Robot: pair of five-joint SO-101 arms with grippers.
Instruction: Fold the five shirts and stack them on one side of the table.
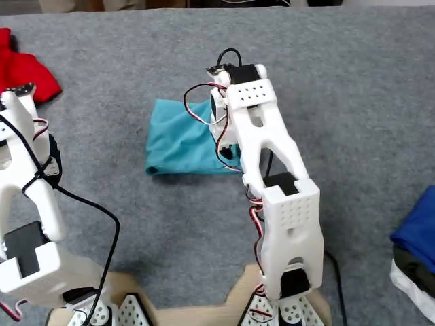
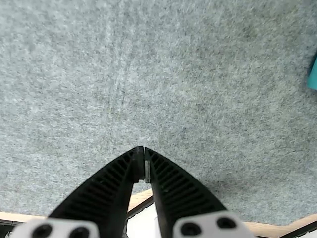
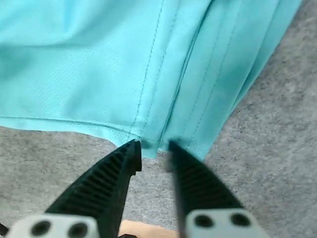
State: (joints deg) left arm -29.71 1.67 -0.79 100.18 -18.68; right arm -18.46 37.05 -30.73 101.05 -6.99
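- High view, and the table first: grey felt table from edge to edge, with a pale wooden base board at the near edge where my two arms are mounted.
- The teal shirt lies folded near the middle of the felt, a flat rectangle.
- The red shirt sits bunched at the far left corner; at the right edge the blue shirt lies on top of a dark garment and a white garment.
- My right arm stretches from the base out over the teal shirt's right side, its wrist above the cloth.
- My left arm stands along the left edge, its wrist near the red shirt, well apart from the teal one.
- Left wrist view: bare grey felt below me, and a sliver of the teal shirt at the frame's edge.
- My left gripper hangs over the felt with both black jaws pressed together at the tips, nothing between them.
- Right wrist view: the teal shirt spreads out ahead, seams and stacked folded layers showing, grey felt around its edge.
- My right gripper sits low at the shirt's hem, jaws parted by a narrow gap, with the corner of the hem right at the tips and felt visible between the jaws.
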